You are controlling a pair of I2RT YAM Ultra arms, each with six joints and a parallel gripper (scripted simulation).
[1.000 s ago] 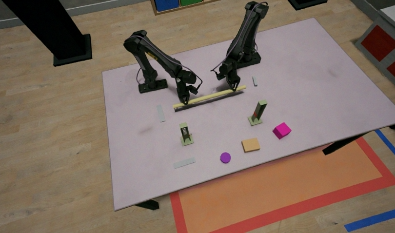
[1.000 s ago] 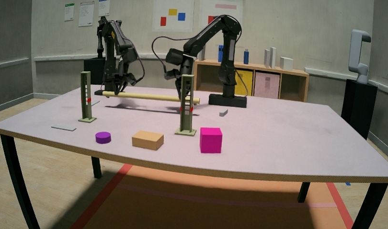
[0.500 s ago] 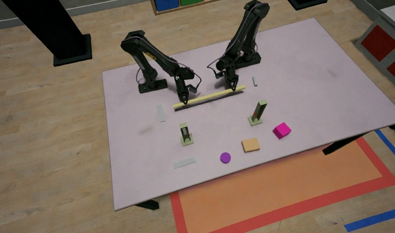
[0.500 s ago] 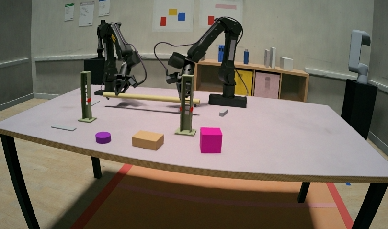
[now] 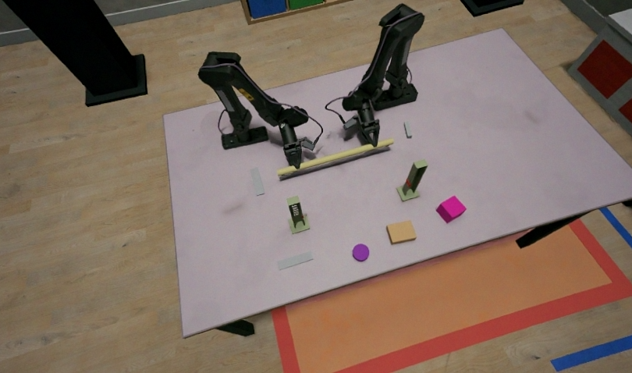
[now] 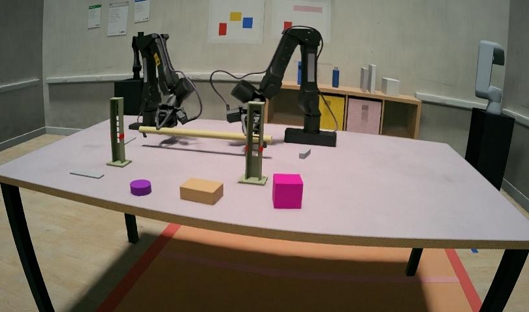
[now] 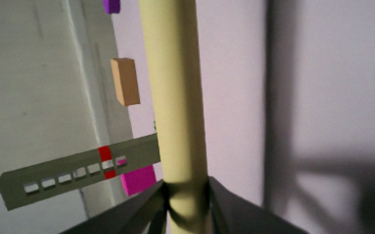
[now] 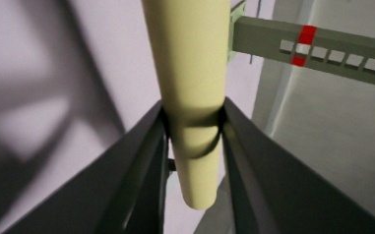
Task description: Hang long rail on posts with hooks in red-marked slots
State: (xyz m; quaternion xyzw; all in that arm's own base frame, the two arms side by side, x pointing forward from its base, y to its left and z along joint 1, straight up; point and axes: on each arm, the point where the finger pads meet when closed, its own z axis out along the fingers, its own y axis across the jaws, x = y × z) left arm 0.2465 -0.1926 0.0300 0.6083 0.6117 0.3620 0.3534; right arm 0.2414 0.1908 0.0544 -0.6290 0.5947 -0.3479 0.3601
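Observation:
The long yellow rail is held above the table on the arms' side of both posts, apart from them. Dark hooks show beneath its ends in the exterior view. My left gripper is shut on the rail near its right end in the top view. My right gripper is shut on it near the other end. The left-hand post and right-hand post stand upright with red-marked slots.
A magenta cube, a tan block and a purple disc sit beyond the posts. Grey strips and a small grey bar lie around the rail and posts.

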